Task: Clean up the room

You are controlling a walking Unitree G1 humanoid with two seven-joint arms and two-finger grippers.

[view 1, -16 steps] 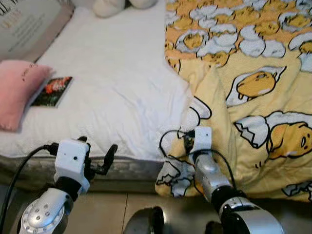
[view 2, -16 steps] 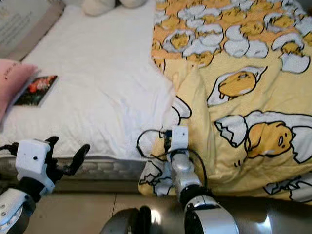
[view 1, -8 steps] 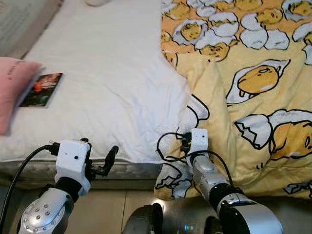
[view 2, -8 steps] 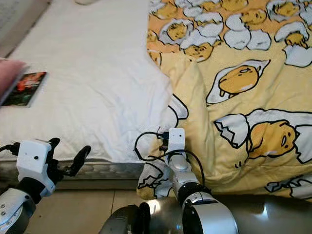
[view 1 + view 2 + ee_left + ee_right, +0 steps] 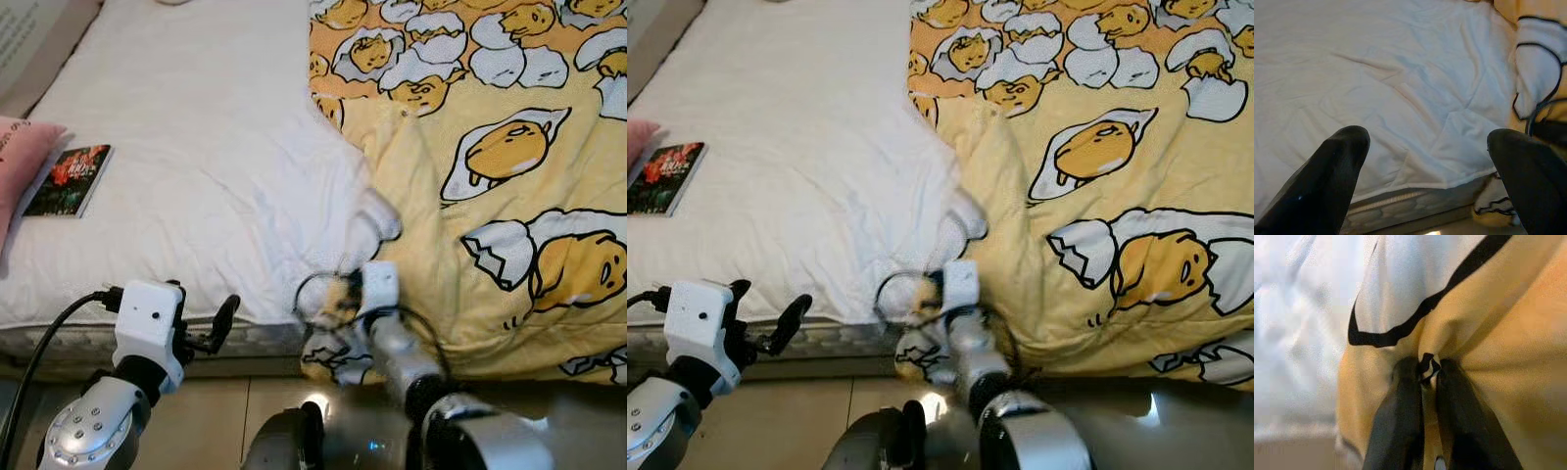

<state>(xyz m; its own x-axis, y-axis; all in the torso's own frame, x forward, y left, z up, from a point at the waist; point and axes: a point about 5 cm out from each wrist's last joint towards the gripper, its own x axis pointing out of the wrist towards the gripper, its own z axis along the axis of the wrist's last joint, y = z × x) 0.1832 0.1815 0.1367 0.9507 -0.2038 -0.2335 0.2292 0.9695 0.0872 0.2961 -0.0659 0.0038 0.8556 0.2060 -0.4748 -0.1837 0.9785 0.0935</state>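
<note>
A yellow blanket (image 5: 509,186) printed with egg cartoons covers the right half of the bed. Its loose corner hangs over the front edge. My right gripper (image 5: 1426,374) is shut on a pinched fold of that corner, and the right wrist (image 5: 377,294) sits blurred at the blanket's lower left edge. My left gripper (image 5: 217,328) stands open at the mattress's front edge, over the white sheet (image 5: 196,186), holding nothing. In the left wrist view its two fingers (image 5: 1334,171) frame the wrinkled sheet and the blanket corner (image 5: 1540,63).
A small book (image 5: 69,181) with a dark cover lies on the sheet at the left, beside a pink pillow (image 5: 20,166). The mattress edge (image 5: 255,338) runs along the front, with a tiled floor (image 5: 245,411) below it.
The camera has shifted, so the bed sits a little differently in view. My right gripper has pulled the blanket corner leftward and toward the front edge. The left arm has stayed put.
</note>
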